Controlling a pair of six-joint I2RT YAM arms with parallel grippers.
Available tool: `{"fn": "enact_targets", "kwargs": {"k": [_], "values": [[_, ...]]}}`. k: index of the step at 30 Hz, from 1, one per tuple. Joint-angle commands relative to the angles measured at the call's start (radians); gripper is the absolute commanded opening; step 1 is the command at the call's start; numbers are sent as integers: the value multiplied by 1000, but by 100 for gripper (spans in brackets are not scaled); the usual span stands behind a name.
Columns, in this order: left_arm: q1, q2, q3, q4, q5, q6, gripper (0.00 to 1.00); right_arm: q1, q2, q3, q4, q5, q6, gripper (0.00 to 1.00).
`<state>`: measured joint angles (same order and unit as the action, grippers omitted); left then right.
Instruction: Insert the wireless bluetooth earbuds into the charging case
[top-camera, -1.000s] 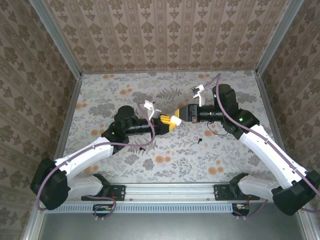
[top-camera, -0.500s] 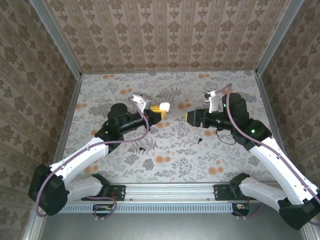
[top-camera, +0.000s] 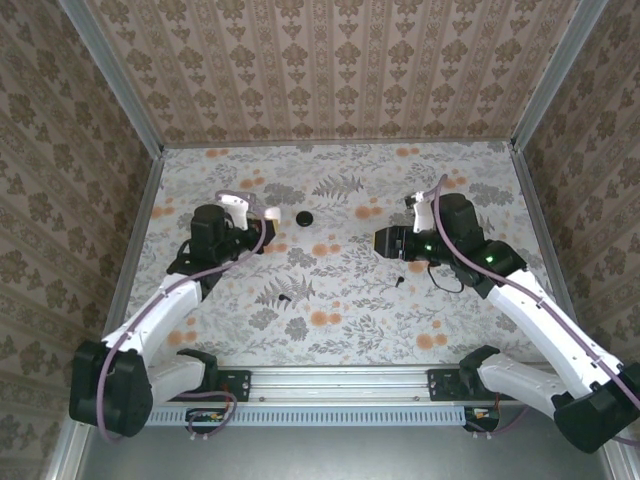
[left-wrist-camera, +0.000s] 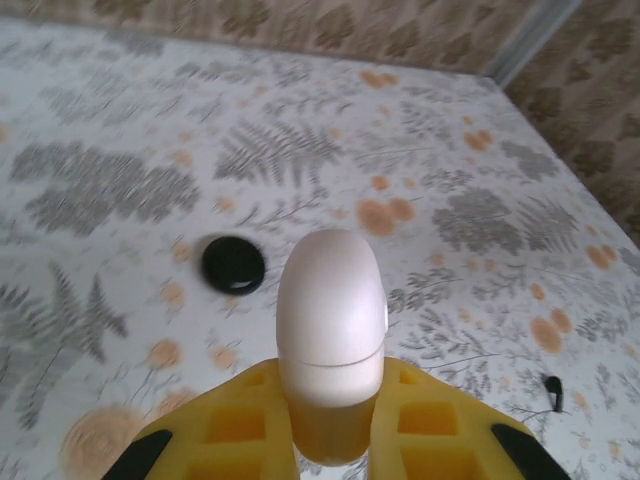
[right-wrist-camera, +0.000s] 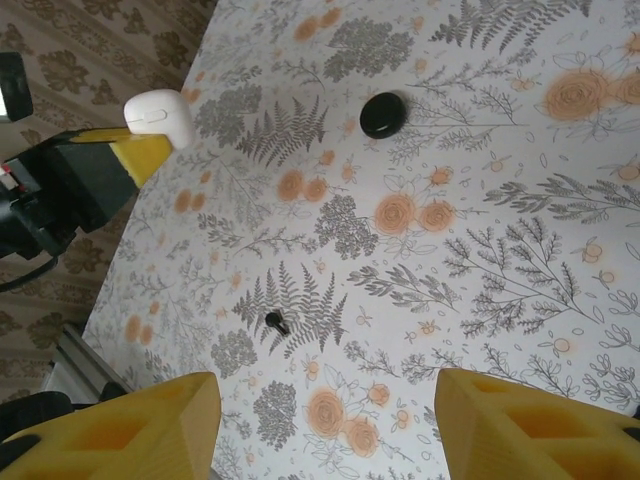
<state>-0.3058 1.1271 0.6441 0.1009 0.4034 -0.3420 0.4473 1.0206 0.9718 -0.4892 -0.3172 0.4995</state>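
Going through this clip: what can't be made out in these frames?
Left wrist view: the white egg-shaped charging case has its lower part hidden between the fingers of the left tool.
Top view: the tiny black earbud is too small to show its orientation.
Right wrist view: the right tool is cut off by the bottom edge.

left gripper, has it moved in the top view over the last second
Yes: the left gripper drew back left, toward the left wall, now left of the black disc.
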Motion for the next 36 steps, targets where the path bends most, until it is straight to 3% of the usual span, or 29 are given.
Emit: {"fn": "enact_targets", "kwargs": {"k": [1, 9, 14, 23, 36], "values": [[52, 62, -15, -20, 50, -70, 0, -9, 29, 7, 31, 12, -7, 60], [99, 278, 47, -24, 141, -104, 0, -28, 104, 15, 45, 7, 1, 60], [96, 354, 56, -25, 116, -128, 2, -44, 152, 27, 40, -28, 14, 61], [92, 441, 116, -175, 45, -99, 17, -58, 202, 26, 57, -63, 52, 61], [129, 380, 154, -335, -99, 10, 46, -64, 276, 2, 124, -106, 143, 61]]}}
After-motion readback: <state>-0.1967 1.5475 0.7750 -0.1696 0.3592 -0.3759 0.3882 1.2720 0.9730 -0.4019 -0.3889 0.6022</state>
